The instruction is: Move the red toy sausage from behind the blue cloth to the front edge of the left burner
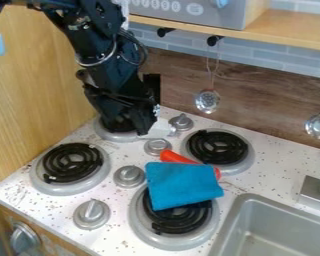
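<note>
Over on your left, a coil burner [68, 162] sits apart from the trouble; the back-left one is right under your gripper [146, 131], so a low sideways sweep could catch its ring. I can't tell whether that gripper is wide, narrow or holding anything, so don't trust a clean grasp yet. Just to its right, two metal knobs [156, 146] stand up, and coming across low you could clip one, maybe turn it. Now the blue cloth [183, 185], draped over part of the front-right burner [177, 218]: pinch too deep and you could snag the coil beneath. The orange object [177, 157] pokes out from under the cloth at both ends, so a drag could carry it along or roll it, perhaps toward the sink [237, 209], whose rim is near on the right.
</note>
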`<state>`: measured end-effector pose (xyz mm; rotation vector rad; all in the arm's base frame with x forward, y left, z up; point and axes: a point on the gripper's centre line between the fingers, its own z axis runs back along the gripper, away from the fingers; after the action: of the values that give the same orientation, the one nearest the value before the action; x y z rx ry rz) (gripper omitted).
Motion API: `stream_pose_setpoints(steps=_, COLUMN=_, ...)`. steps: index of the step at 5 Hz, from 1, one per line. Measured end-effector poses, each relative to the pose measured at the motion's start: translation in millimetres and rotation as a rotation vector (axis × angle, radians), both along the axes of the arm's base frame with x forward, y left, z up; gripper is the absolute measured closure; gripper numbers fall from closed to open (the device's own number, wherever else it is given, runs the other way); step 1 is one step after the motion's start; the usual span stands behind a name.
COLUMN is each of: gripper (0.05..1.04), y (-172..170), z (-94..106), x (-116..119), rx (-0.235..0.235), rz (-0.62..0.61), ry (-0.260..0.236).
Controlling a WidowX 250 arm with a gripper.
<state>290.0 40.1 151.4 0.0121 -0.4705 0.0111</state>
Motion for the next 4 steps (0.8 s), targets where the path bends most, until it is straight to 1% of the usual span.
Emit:
stream_pose_setpoints(steps=1, gripper=0.095, y=-0.5, z=-6.0, x=-1.2, rx=-0.007, rz=0.009, ry=0.020)
stream_pose_setpoints(steps=2, gripper=0.095, y=7.5, z=-41.7, x=27.4, rx=0.027, rz=0.213, ry=0.080)
stream_pose_setpoints(steps=3, gripper=0.095, y=9.1, z=-51.5, x=60.8, rx=0.038, rz=0.325, ry=0.071)
stream_pose_setpoints(steps=4, gripper=0.095, y=18.0, z=-61.9, x=94.4, rx=0.021, rz=0.464, ry=0.050)
